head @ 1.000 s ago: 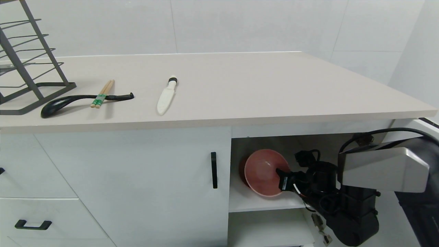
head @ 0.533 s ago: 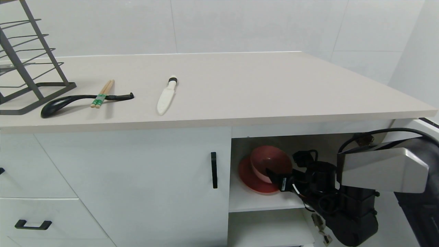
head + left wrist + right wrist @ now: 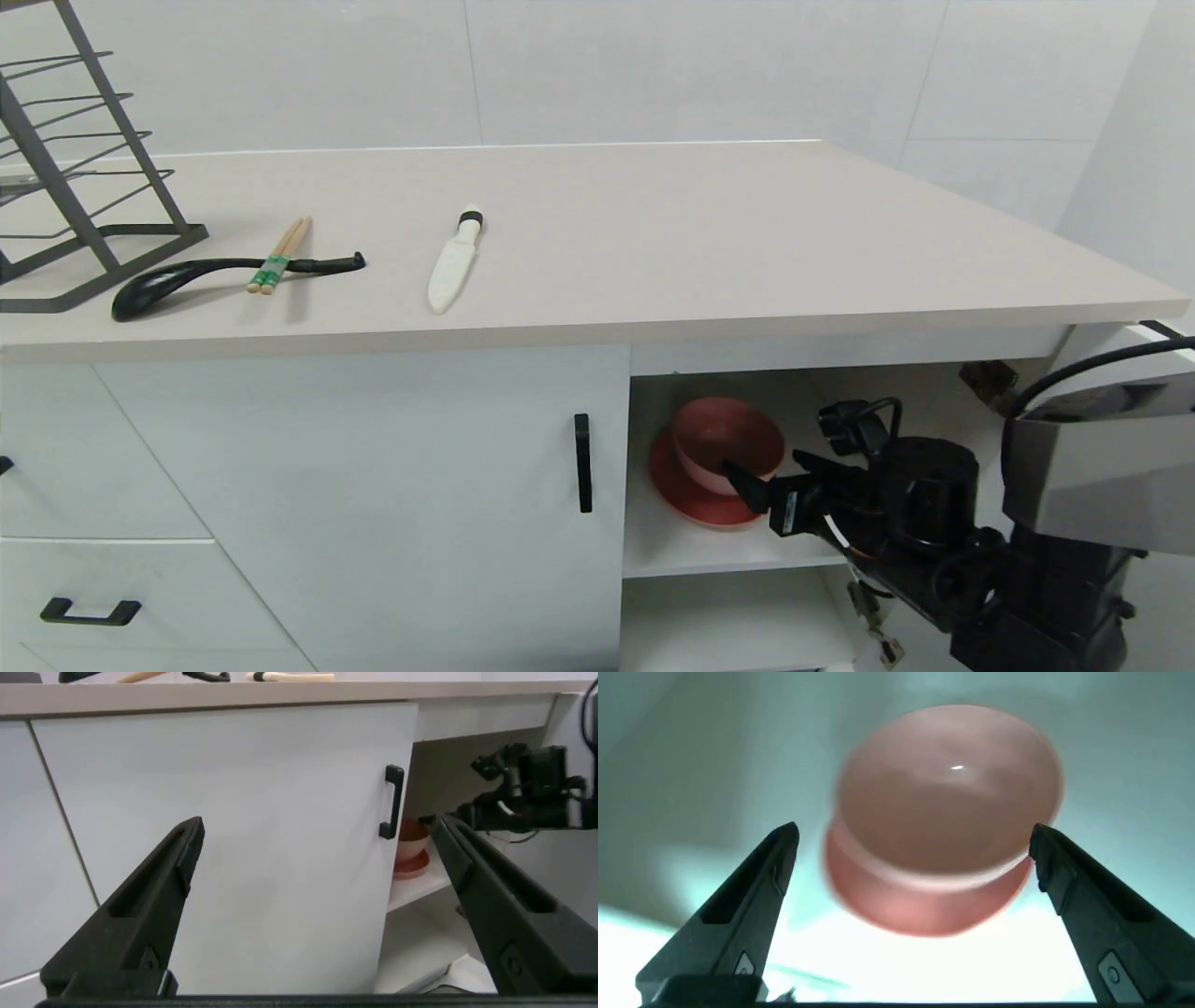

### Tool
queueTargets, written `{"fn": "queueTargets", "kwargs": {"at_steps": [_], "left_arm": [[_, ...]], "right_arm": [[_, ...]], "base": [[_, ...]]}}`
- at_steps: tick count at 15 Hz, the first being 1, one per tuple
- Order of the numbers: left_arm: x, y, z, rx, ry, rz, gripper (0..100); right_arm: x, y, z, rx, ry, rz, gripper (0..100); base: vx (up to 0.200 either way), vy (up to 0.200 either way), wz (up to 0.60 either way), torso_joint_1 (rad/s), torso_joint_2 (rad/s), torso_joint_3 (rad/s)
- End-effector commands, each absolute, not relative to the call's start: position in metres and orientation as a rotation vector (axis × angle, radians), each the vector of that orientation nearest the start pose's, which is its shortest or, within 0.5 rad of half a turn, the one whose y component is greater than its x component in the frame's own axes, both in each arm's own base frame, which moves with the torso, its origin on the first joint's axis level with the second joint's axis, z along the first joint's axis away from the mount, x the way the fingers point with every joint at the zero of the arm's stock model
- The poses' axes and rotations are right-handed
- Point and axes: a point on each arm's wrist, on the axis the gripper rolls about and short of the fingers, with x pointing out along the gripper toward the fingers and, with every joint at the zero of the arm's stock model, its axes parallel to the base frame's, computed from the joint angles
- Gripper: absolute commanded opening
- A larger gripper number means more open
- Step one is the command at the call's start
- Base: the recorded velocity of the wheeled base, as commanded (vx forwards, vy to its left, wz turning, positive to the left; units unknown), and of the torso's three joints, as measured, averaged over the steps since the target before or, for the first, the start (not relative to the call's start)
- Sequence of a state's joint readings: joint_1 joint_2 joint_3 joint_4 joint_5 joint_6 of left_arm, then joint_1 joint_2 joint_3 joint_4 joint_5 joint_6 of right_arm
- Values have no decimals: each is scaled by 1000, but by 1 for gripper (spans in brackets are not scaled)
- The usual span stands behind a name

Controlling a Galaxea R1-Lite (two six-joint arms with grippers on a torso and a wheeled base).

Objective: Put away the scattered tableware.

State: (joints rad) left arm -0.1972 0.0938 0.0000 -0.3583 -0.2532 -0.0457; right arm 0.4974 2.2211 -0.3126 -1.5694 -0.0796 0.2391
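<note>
A pink bowl stands upright on a red plate on the shelf of the open cabinet compartment. My right gripper is just in front of the bowl, open and holding nothing. From the right wrist, the bowl and plate lie beyond the spread gripper. On the countertop lie a black ladle, chopsticks across its handle, and a white knife. My left gripper is open, low, facing the shut cabinet door.
A dark wire dish rack stands at the counter's far left. The shut door's black handle is beside the open compartment. Drawers sit at the lower left. A lower shelf lies under the plate's shelf.
The right gripper held the bowl tilted, set it upright on the red plate, let go and drew back out to the right.
</note>
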Motion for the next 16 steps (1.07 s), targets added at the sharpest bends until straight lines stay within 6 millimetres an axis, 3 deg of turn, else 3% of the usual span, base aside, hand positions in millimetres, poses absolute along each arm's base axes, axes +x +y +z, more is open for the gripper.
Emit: {"fn": "queueTargets", "kwargs": {"at_steps": [1,3,6,10,13,16], "left_arm": [[-20,-2,114,-36,-256,-439,100],[-20,-3,114,-32,-253,-412,100],[-19,-4,113,-27,-245,-328,100],[-23,-5,98,-15,-182,-190,100],[-23,-5,81,-30,-50,-197,100],[-23,-4,81,-39,-51,-197,100]], "right_arm": [[215,136,39,104,374,446,100],[196,133,48,93,378,479,100],[164,121,76,111,300,524,100],[156,111,102,116,152,432,100],[148,105,119,152,67,426,100],[136,90,133,169,31,398,100]], "base": [[0,0,0,0,0,0],[0,0,0,0,0,0],[0,0,0,0,0,0],[0,0,0,0,0,0],[0,0,0,0,0,0],[0,0,0,0,0,0]]}}
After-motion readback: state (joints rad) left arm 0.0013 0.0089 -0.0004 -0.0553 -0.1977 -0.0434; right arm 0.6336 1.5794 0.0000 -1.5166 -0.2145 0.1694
